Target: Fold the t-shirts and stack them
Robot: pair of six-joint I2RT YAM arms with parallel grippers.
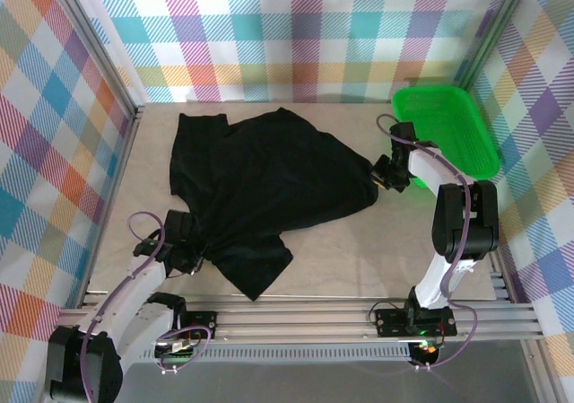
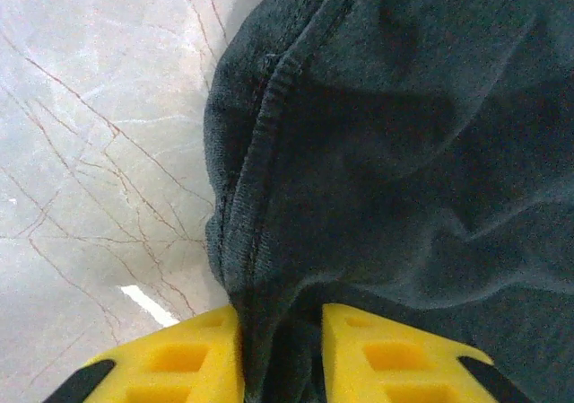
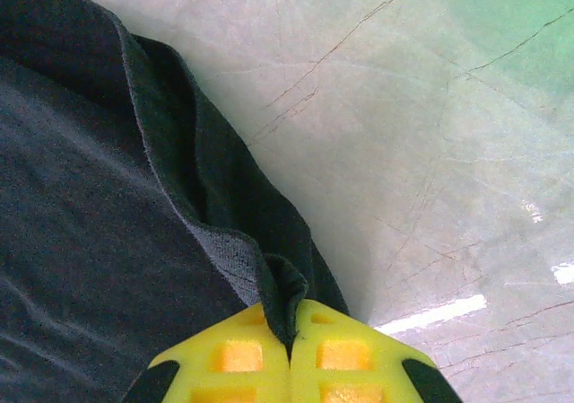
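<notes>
A black t-shirt lies crumpled across the middle of the marble table, its bottom corner trailing toward the near edge. My left gripper is at the shirt's near left edge. In the left wrist view a bunched hem of the t-shirt fills the gap of the left gripper, with both yellow fingers still closing on it. My right gripper is at the shirt's right tip. The right wrist view shows the right gripper shut on a folded edge of the t-shirt.
A bright green mesh basket stands at the back right, just behind the right arm. Checked walls and metal rails enclose the table. Bare marble shows left of the shirt and right of it.
</notes>
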